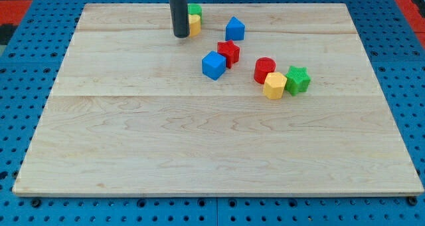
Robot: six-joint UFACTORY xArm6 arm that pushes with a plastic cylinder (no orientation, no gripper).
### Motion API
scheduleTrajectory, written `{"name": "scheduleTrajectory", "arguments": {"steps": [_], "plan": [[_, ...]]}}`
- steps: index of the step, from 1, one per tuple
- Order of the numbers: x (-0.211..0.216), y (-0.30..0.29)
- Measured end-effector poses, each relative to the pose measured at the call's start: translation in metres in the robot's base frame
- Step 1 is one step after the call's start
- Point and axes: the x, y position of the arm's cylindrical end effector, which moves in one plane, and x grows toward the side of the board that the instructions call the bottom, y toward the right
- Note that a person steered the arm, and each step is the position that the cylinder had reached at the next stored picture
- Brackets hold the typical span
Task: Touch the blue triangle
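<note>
The blue triangle point(234, 29) lies near the view's top, right of centre. My tip point(180, 35) is at the end of the dark rod, to the left of the blue triangle with a clear gap between them. The rod stands just in front of a green block point(194, 10) and a yellow block point(194, 24), which it partly hides.
A red star point(228, 53) and a blue cube point(213, 65) sit together below the blue triangle. A red cylinder point(264, 70), a yellow hexagonal block point(274, 86) and a green star point(297, 79) cluster further to the view's right. All lie on a wooden board point(199, 146).
</note>
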Motion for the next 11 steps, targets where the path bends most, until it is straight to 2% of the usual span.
{"name": "scheduleTrajectory", "arguments": {"steps": [3,5,8,9,11], "plan": [[0.018,0.021],[0.018,0.098],[0.037,0.166],[0.01,0.171],[-0.001,0.129]]}}
